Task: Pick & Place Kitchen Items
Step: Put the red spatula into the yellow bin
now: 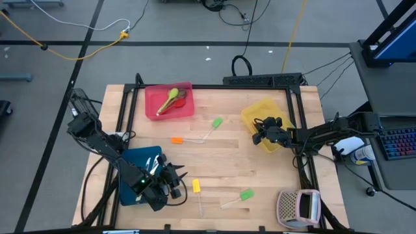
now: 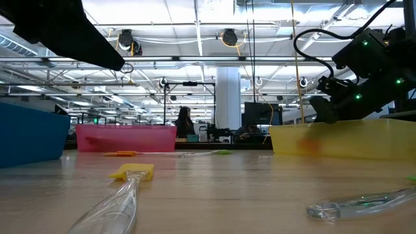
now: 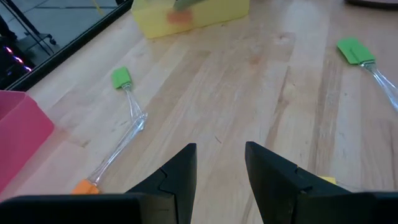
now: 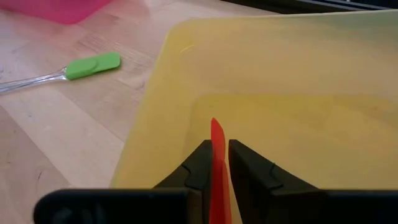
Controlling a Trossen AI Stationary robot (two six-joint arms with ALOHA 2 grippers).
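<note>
Jaws of the right gripper (image 4: 214, 163) pinch a thin red utensil (image 4: 217, 155) edge-on above the yellow tray (image 4: 292, 74); light, stiff and likely slippery, it seems best held mid-length. Left gripper (image 3: 221, 163) hangs parted and empty, spatulas beyond on the worktop (image 3: 249, 93).

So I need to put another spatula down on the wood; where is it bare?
Bare wood lies between the orange spatula and the yellow spatula, running right toward the yellow tray. It is crowded near the blue tray, where the left claw hovers, and along the front edge by the green spatula.
</note>
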